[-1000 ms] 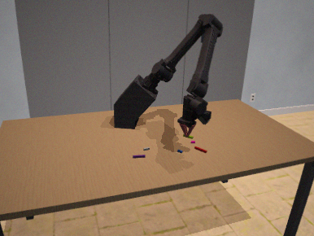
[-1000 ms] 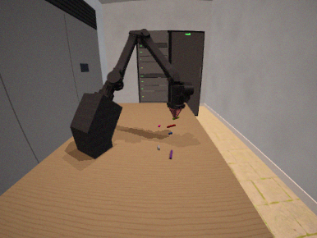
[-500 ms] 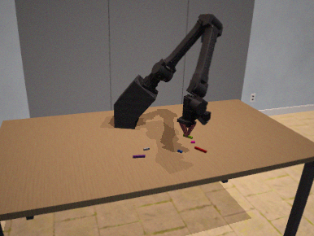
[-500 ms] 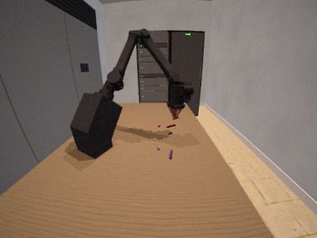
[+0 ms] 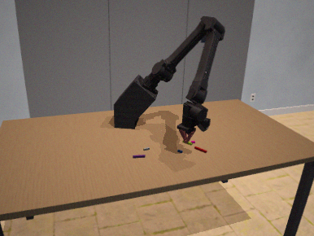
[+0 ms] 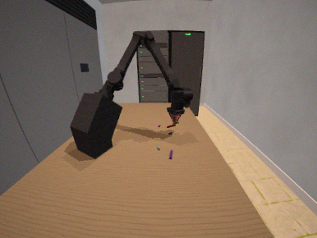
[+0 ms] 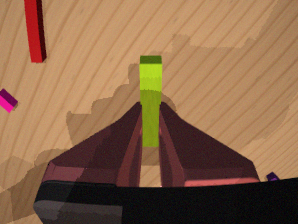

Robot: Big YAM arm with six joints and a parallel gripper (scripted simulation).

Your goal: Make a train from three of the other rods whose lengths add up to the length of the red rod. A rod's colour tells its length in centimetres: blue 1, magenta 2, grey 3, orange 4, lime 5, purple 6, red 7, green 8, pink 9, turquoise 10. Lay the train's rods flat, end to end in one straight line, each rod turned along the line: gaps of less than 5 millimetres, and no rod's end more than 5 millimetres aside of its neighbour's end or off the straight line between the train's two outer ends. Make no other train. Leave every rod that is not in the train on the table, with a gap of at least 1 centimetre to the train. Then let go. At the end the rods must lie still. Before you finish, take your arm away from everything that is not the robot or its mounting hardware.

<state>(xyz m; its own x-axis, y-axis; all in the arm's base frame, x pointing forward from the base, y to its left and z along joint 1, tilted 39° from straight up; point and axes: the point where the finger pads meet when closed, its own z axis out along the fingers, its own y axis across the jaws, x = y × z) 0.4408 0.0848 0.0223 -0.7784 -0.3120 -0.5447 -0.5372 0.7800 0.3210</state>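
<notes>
My gripper point(image 5: 188, 139) is shut on the lime rod point(image 7: 150, 99), which sticks out past the fingertips low over the table; the gripper also shows in the wrist view point(image 7: 150, 152). The red rod point(image 5: 200, 149) lies flat to the right of the gripper and shows at the upper left of the wrist view point(image 7: 35, 16). The magenta rod point(image 5: 193, 142) lies just beside the gripper and at the left edge of the wrist view point(image 7: 7, 100). The blue rod point(image 5: 180, 151) lies in front of the gripper. The grey rod point(image 5: 146, 149) and the purple rod point(image 5: 138, 155) lie further left.
The arm's dark base block point(image 5: 134, 102) stands behind and left of the rods. The table's front edge point(image 5: 163, 187) is well in front of them. The exterior view shows the rods point(image 6: 171, 153) spread along the table's right half.
</notes>
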